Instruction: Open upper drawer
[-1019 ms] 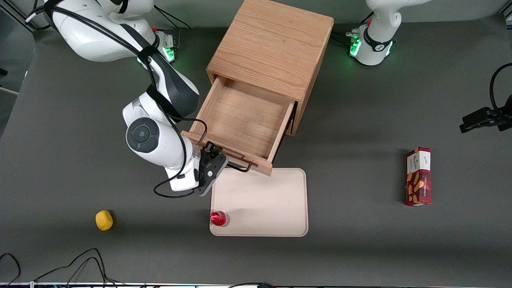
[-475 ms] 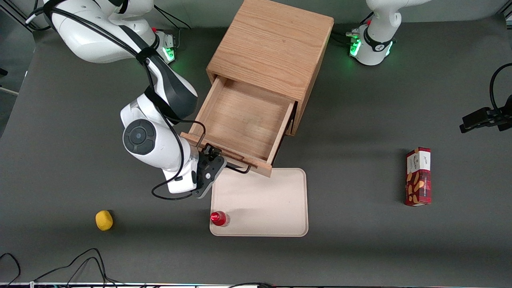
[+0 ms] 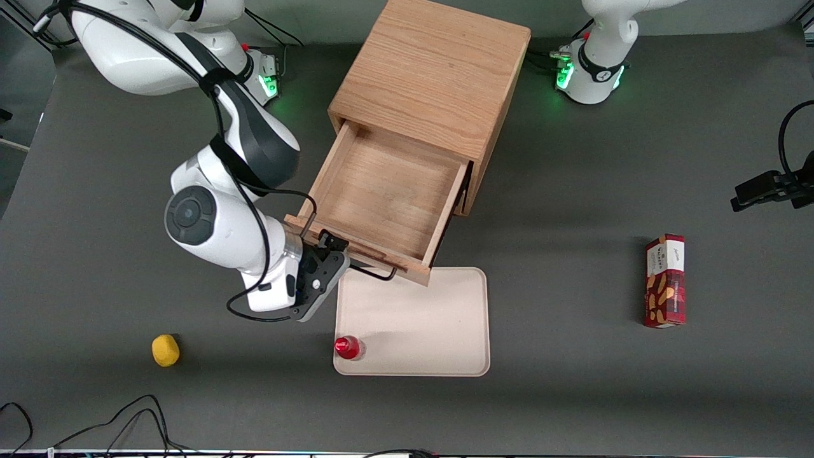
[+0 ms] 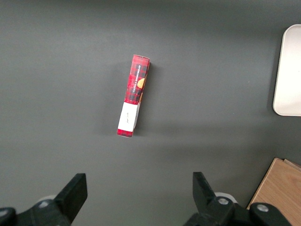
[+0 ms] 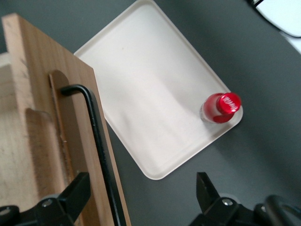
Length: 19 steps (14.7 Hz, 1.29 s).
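1 upper drawer stands pulled well out of the cabinet, its front over the tray's rim. My end effector hangs spread wide beside the black handle, clear of it.

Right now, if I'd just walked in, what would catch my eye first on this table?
Probably the wooden cabinet with its upper drawer pulled far out and bare inside. The gripper, fingers spread, sits right at the drawer's black handle. Nearer the front camera lies a pale tray with a red-capped bottle standing in one corner.
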### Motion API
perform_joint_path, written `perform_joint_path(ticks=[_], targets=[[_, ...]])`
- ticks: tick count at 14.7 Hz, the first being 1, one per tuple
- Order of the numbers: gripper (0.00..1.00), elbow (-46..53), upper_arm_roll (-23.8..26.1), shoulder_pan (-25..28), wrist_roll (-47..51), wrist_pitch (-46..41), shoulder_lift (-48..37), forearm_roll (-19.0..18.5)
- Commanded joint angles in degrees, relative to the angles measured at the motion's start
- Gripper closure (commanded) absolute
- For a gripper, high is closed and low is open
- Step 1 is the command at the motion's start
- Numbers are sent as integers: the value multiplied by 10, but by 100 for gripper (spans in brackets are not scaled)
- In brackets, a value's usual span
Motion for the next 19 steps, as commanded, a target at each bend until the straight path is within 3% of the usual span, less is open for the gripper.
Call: perform_joint_path(ticks=[1,3,5,6,9,13,16,19], targets=[[0,-10,-23,-6,-4,-5,-60,16],[0,-24,-38,-22,4,5,-108,39],[0,-63,-68,-47,21,-1,-164,106],[0,-97,-86,-49,23,-1,-198,119],[0,-173,-127,-65,59,-16,-285,121],[0,-224,-132,-115,251,-82,-354,117],[0,-319,-133,-148,260,-85,-420,107],[0,-335,-125,-148,280,-125,-429,26]])
